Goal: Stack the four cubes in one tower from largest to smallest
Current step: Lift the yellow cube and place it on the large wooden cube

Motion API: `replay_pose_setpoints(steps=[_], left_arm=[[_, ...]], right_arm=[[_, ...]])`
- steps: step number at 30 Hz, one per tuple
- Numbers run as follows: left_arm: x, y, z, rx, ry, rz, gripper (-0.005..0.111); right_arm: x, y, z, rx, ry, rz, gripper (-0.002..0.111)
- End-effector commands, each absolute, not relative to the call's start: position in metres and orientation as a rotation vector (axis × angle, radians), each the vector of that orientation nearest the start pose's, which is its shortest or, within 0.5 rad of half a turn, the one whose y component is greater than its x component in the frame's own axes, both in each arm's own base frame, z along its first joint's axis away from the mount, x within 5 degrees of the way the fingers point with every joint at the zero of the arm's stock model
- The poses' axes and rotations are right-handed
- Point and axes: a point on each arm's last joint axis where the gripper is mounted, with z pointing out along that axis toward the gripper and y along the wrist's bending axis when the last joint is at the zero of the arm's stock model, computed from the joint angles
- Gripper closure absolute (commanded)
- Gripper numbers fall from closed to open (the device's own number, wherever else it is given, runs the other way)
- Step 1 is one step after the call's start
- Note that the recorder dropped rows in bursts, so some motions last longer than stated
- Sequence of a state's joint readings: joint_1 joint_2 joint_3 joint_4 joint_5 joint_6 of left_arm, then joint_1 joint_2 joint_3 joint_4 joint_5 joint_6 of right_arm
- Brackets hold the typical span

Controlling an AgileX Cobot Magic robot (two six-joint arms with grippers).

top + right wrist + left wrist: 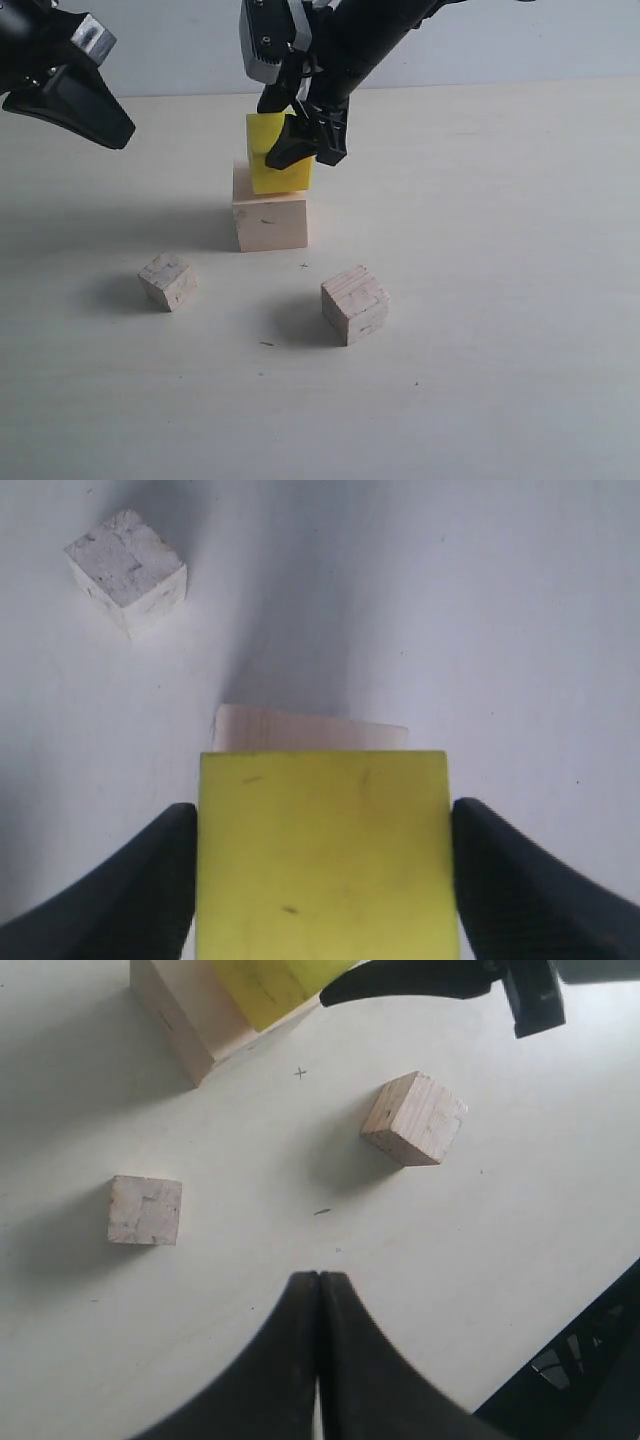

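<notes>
Showing a pale table (pixel 500 380) in the exterior view, with four cubes and two arms. Nearest, lower centre of the frame: the grainy pale wooden cube (pixel 355 305), turned corner-on and standing alone. To its left and slightly farther back, at lower left: the small pale wooden cube (pixel 168 281), also alone and well apart from the other cubes. Behind both, at centre: the large pale wooden cube (pixel 270 225), resting flat on the table. On its top face sits the yellow cube (pixel 285 180), set slightly toward the right edge of the cube beneath. The right gripper (pixel 323 880) reaches down from the upper centre of the frame; the right wrist view shows its two black fingers (pixel 110 890) pressed against opposite sides of the yellow cube, gripping it, with an edge of the large cube showing beyond. Farthest, at upper left: the left gripper (pixel 318 1282) hangs above the table, its jaws closed tip to tip with nothing between them, above the two loose cubes.
</notes>
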State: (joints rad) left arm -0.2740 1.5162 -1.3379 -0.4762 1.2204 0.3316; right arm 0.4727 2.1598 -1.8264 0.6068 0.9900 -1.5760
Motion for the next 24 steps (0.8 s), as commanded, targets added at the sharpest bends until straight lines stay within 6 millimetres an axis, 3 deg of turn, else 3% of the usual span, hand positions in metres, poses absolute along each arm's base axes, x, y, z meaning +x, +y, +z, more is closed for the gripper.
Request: replay_pose_setpoints(steps=[1, 6, 24], left_arm=[[0.275, -0.120, 0.329, 0.704, 2.704, -0.652, 0.107], [0.276, -0.120, 0.329, 0.703, 2.703, -0.652, 0.107], [0.275, -0.120, 0.329, 0.707, 2.707, -0.653, 0.107]], right_arm=[[0.397, 0.259, 0.231, -1.962, 1.574, 0.424, 0.108], [0.394, 0.269, 0.228, -1.976, 1.549, 0.383, 0.108], [0.399, 0.267, 0.217, -1.945, 1.645, 0.330, 0.108]])
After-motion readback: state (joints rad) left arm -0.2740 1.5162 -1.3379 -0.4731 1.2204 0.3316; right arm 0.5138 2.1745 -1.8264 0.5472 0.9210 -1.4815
